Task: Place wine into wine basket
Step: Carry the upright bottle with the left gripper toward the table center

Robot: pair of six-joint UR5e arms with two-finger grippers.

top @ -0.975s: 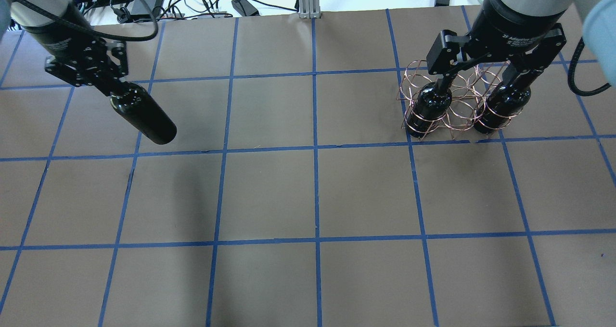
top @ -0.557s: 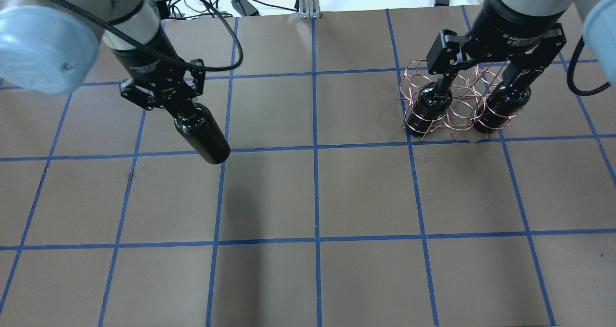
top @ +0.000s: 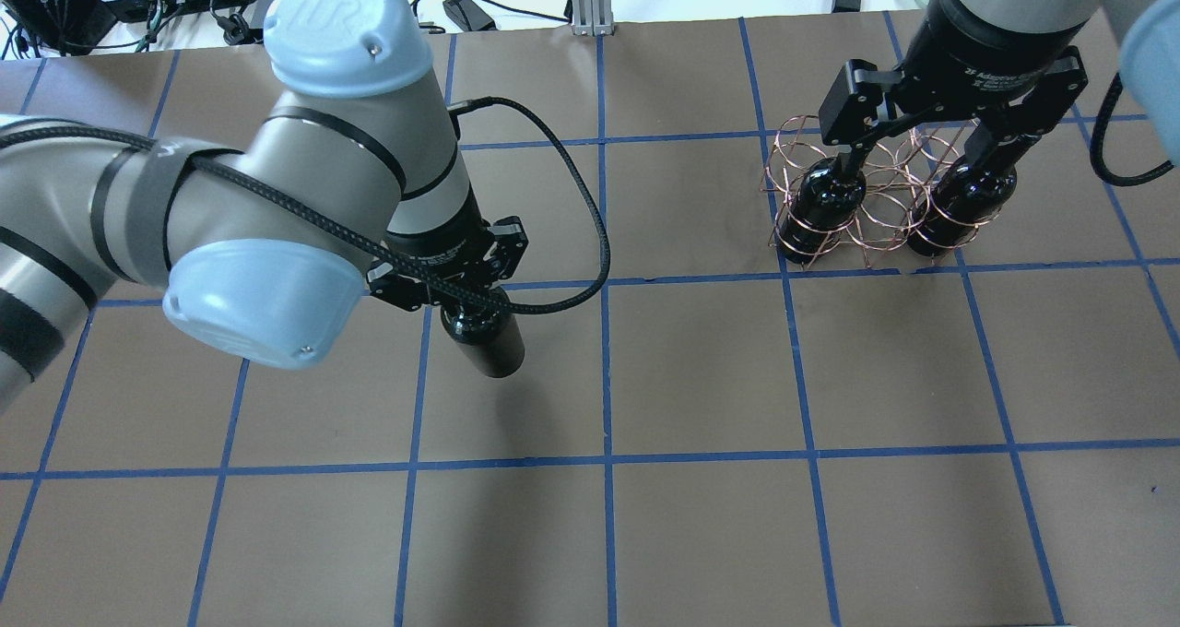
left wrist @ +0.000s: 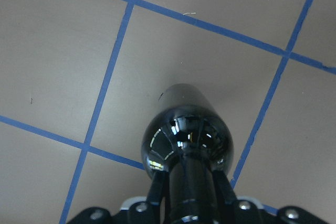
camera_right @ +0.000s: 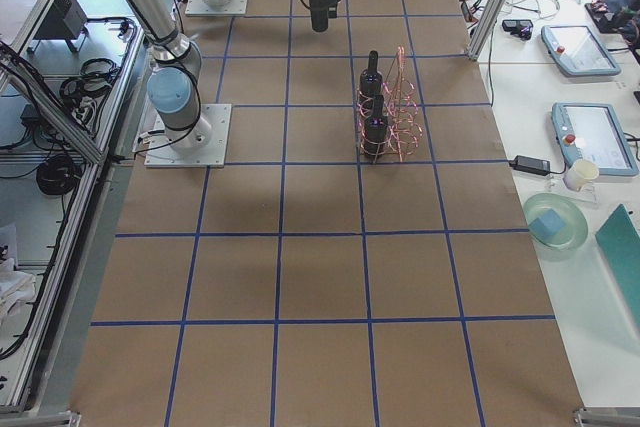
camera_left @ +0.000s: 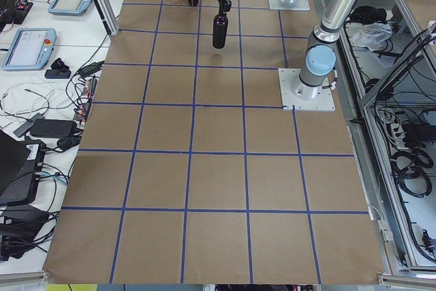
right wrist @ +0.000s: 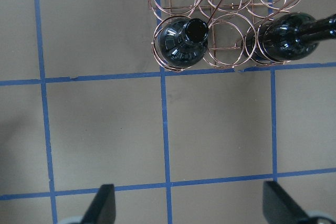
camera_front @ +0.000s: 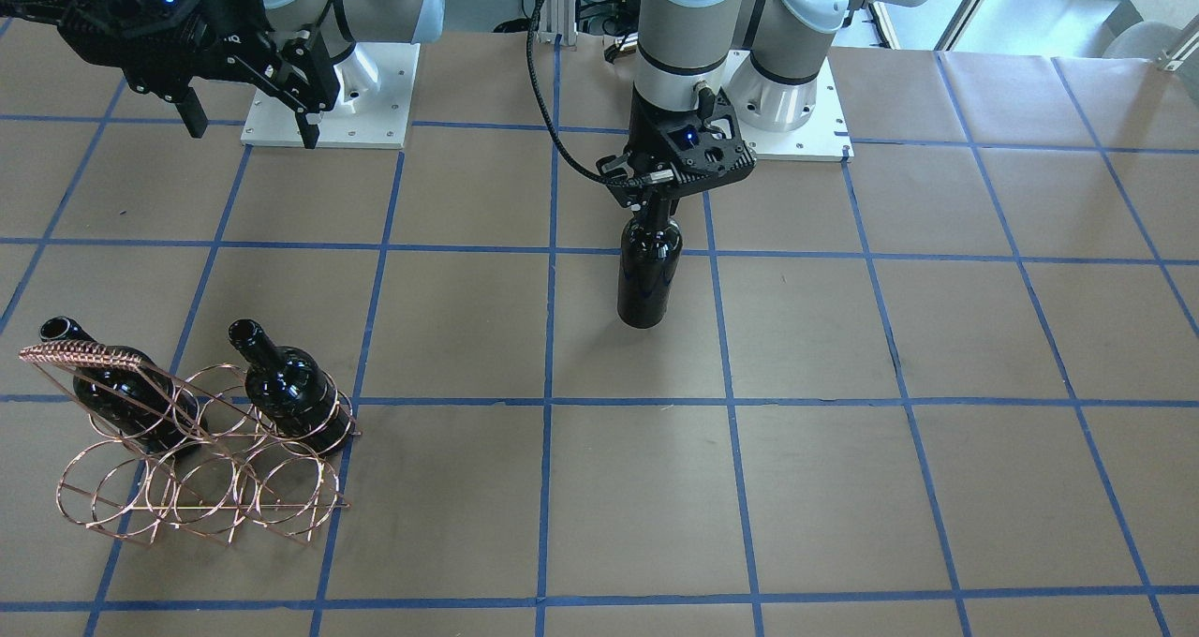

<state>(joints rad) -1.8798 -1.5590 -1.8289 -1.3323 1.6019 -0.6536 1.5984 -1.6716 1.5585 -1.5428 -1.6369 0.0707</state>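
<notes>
My left gripper (top: 454,288) is shut on the neck of a black wine bottle (top: 486,343) and holds it upright above the table's middle; it also shows in the front view (camera_front: 646,281) and the left wrist view (left wrist: 187,135). The copper wire wine basket (camera_front: 81,356) stands at the far right of the overhead view (top: 880,194). It holds two alike bottles (camera_front: 112,389) (camera_front: 286,389), with an empty ring between them. My right gripper (top: 917,161) hangs open and empty above the basket; below it, the right wrist view shows the basket (right wrist: 220,9).
The table is brown paper with a blue tape grid. The arm bases' white plates (camera_front: 328,94) sit at the robot's edge. Cables and power bricks (top: 461,0) lie past the far edge. Tablets and a cup lie on side benches (camera_right: 590,137).
My left arm has carried the bottle from the far left of the table toward the middle and nearer the robot, and the bottle now hangs more upright. The right arm has not moved.
</notes>
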